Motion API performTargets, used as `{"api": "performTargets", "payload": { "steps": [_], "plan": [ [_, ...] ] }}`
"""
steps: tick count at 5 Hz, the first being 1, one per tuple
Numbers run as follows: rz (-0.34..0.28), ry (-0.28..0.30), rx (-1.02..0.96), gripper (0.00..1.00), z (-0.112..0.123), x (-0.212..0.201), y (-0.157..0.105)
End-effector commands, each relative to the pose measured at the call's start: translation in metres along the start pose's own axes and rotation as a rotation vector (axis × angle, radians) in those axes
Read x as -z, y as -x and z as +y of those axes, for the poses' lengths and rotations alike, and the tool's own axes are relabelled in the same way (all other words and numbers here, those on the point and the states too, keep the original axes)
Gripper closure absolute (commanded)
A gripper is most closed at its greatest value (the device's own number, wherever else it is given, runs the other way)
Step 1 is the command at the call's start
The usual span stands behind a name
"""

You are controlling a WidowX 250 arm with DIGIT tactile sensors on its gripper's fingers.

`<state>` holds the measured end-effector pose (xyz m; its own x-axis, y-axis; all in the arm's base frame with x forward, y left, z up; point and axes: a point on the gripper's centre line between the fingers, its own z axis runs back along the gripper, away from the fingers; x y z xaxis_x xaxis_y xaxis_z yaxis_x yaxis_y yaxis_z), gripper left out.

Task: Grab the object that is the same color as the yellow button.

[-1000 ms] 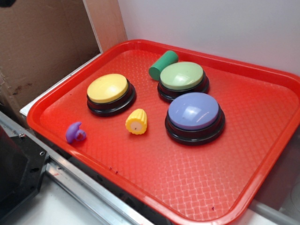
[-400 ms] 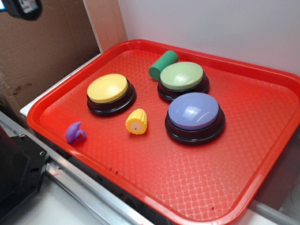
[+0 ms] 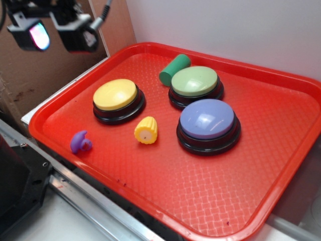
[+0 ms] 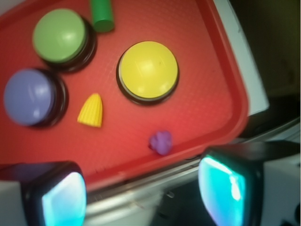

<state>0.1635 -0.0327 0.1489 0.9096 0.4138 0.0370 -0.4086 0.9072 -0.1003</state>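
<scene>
The gripper [image 3: 55,31] hangs spread and empty, off the red tray's [image 3: 281,165] corner, well apart from the yellow corn toy [image 3: 146,130] lying beside the yellow button [image 3: 115,94].

This looks like a robotics lab bench, not anybody's home. A red plastic tray [image 3: 281,165] sits on a pale desk [image 3: 45,223] with a bare metal rail [image 3: 95,203] running along its near edge. Behind it, a plain white wall [image 3: 225,25] and a scuffed brown cardboard panel [image 3: 40,75] box the setup in, and black machine hardware [image 3: 20,188] fills the lower left corner.
</scene>
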Motion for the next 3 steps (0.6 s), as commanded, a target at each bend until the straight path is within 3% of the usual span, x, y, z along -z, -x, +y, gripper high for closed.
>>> {"api": "performTargets", "payload": {
  "steps": [1, 2, 3],
  "plan": [
    [-0.056, 0.096, -0.246, 0.0, -0.016, 0.039, -0.003],
    [-0.065, 0.115, -0.281, 0.0, -0.023, 0.063, -0.005],
    [-0.086, 0.093, -0.281, 0.0, -0.034, 0.084, -0.001]
  ]
}}
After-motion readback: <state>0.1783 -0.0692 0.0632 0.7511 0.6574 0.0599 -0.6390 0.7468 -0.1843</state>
